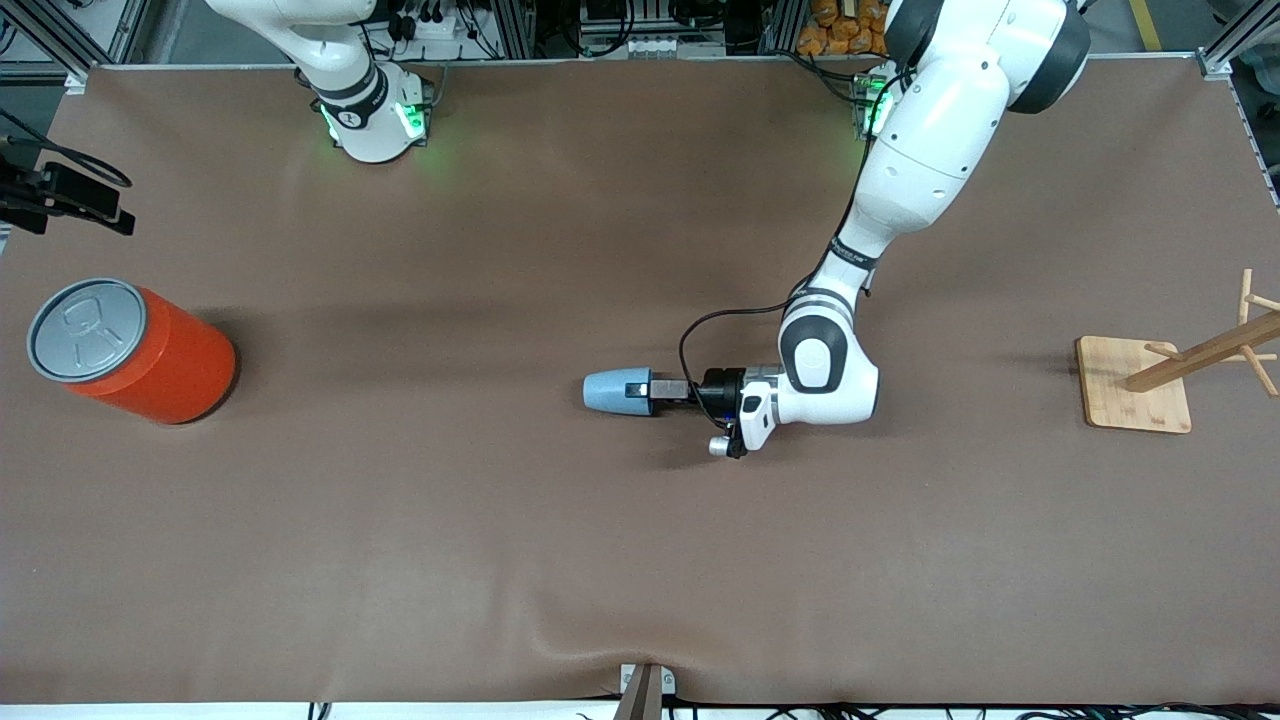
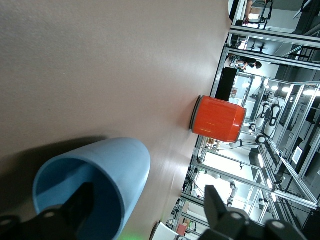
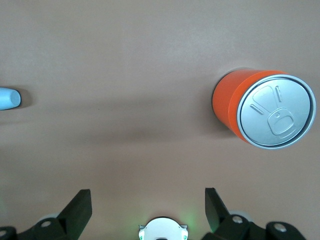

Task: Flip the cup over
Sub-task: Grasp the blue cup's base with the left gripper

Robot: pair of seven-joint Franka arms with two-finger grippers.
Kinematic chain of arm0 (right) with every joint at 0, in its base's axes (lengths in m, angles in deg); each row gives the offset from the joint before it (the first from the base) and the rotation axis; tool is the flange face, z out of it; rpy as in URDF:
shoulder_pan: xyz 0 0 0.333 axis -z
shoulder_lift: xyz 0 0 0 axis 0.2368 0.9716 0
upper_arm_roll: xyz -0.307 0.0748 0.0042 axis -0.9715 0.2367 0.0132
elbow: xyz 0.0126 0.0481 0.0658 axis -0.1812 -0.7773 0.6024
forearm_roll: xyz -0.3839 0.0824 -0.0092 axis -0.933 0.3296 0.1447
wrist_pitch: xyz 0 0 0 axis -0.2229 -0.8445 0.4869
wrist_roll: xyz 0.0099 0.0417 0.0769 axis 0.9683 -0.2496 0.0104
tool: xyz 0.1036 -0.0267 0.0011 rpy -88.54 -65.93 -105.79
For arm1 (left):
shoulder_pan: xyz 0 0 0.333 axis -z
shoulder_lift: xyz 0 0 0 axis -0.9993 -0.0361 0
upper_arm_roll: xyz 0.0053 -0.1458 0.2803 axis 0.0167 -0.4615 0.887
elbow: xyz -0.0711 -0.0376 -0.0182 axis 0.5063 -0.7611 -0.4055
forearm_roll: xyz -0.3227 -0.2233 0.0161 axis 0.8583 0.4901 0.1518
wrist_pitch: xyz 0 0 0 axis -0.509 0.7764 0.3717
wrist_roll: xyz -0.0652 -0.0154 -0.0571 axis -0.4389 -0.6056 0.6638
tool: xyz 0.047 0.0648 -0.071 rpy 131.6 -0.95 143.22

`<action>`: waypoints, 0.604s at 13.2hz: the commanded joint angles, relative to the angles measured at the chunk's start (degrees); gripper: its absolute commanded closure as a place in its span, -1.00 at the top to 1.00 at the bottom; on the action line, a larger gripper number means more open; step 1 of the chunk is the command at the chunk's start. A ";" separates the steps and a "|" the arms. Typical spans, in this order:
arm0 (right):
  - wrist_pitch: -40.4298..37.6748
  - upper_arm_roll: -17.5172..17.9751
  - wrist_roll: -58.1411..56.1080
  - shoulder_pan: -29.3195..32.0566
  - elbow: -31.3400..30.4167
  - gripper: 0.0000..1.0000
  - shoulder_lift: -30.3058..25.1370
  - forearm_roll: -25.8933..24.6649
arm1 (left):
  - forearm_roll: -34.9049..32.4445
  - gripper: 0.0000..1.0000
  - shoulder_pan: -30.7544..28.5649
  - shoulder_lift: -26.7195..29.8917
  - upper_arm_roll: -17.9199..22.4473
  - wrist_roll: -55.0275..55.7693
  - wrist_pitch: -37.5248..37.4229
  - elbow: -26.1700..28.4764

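Note:
The small light blue cup lies on its side near the middle of the table, with its mouth turned toward the left arm's end. My left gripper is low at that mouth and open. In the left wrist view one finger reaches inside the cup, and the other finger stands well clear of its wall; the left gripper holds nothing. My right gripper hangs open and empty high over the table by its own base, and that arm waits. The cup's closed end shows at that view's edge.
A large orange can with a grey lid stands at the right arm's end of the table; the orange can also shows in the right wrist view. A wooden rack on a square base sits at the left arm's end.

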 commanded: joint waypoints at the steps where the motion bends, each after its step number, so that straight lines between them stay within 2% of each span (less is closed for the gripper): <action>1: -0.80 0.60 0.01 0.75 -0.15 1.00 -1.04 -0.70 | 1.83 0.30 1.49 -1.13 0.46 -0.85 1.62 -1.93; 2: -0.80 0.69 0.01 0.92 -0.24 1.00 -0.96 -0.62 | 1.74 -0.11 1.49 -1.13 0.46 -0.85 1.62 -1.93; 5: 0.08 0.77 0.01 0.92 -0.15 1.00 -0.69 -0.44 | 1.57 -0.95 1.49 -0.87 0.55 -0.85 1.62 -1.93; 8: -0.09 0.69 -0.96 1.18 0.20 1.00 -0.87 -0.62 | 1.13 -1.00 1.32 -0.60 0.55 -0.24 1.62 -1.93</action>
